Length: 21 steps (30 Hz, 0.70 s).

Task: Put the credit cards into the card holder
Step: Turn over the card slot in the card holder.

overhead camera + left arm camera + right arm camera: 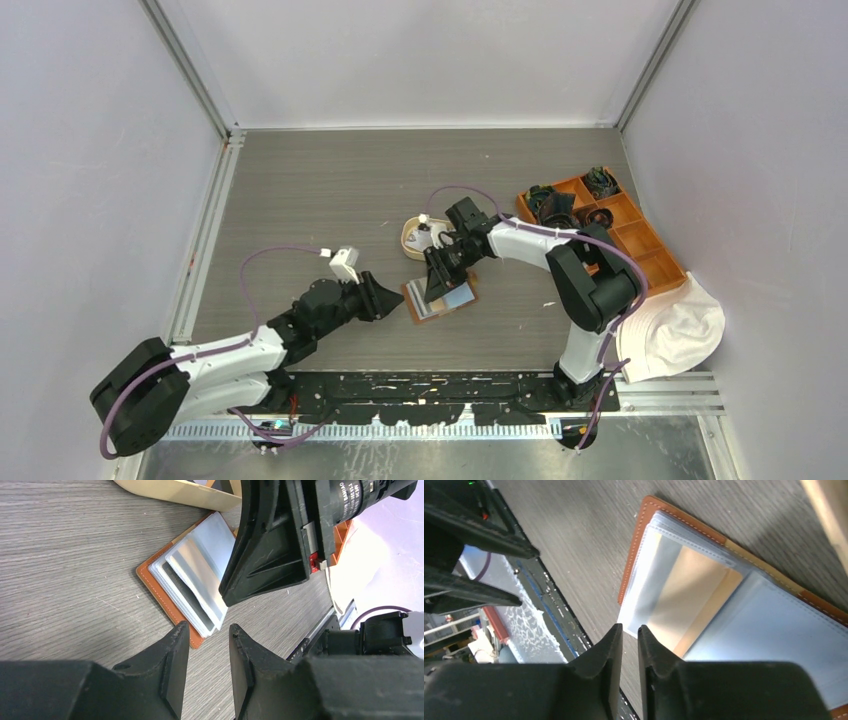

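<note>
- Two arms are meeting at the card holder (pixel 445 300) in the top view. It is lying open on the table (pixel 300 200), between the left gripper (pixel 388 298) and the cream tray (pixel 412 242), with the right gripper (pixel 440 283) hanging over it.
- Left wrist view: the left gripper is hovering released just beside the holder's near corner, with nothing between its fingers (pixel 172 650).
- Right wrist view: the right gripper's fingers (pixel 609 645) are standing almost together at the edge of the clear sleeves (pixel 774 630). Whether they are pinching a sleeve I cannot tell.

The left end effector (pixel 209 629), jaws slightly parted, hovers beside the open card holder's (pixel 192 577) near edge on the bench (pixel 65 555), not touching.
</note>
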Motion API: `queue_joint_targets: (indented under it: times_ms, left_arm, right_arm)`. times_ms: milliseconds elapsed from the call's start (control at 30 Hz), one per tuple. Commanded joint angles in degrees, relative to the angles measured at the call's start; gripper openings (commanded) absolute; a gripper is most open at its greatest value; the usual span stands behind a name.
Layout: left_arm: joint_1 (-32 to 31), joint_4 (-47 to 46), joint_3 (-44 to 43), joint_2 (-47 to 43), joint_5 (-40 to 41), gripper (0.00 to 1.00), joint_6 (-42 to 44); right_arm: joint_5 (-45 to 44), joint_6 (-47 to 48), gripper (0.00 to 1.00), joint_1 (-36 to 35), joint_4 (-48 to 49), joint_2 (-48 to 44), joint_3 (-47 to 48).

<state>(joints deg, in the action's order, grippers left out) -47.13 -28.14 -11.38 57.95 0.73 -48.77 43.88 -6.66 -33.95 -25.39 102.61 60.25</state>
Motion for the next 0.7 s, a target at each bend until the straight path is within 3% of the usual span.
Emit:
queue_joint_targets:
  times_ms: [0, 267, 433, 533, 600, 633, 667]
  left_arm:
    - [-0.09, -0.2, 0.56, -1.87, 0.83, 0.36, 1.4]
    - [-0.06, -3.58, 1.15, 0.3, -0.45, 0.37, 0.48]
    - [-0.07, -5.62, 1.49, -0.14, -0.47, 0.4, 0.79]
    - [-0.01, -3.53, 0.42, -2.51, -0.09, 0.52, 1.61]
    - [0.07, -0.58, -0.92, -4.76, 1.22, 0.61, 2.97]
    - [0.17, 1.26, -1.72, -5.97, 2.0, 0.66, 3.77]
    - [0.32, 3.2, -2.66, -6.94, 2.83, 0.71, 4.76]
  right_arm:
    - [-6.16, 2.55, 0.2, -2.16, -1.35, 1.27, 2.98]
    - [-9.85, 5.74, 0.14, -4.2, -5.31, 2.53, 6.19]
    - [-12.07, 12.25, 0.15, -3.51, -8.92, -6.83, 8.22]
    - [-16.45, 16.81, 0.17, -1.87, -9.46, -14.83, 8.48]
    - [-19.55, 20.93, 0.22, -0.72, -9.12, -19.86, 8.57]
    - [-21.84, 22.66, 0.29, -0.46, -8.44, -21.95, 8.64]
    - [-23.87, 24.41, 0.43, -0.38, -7.95, -23.93, 8.89]
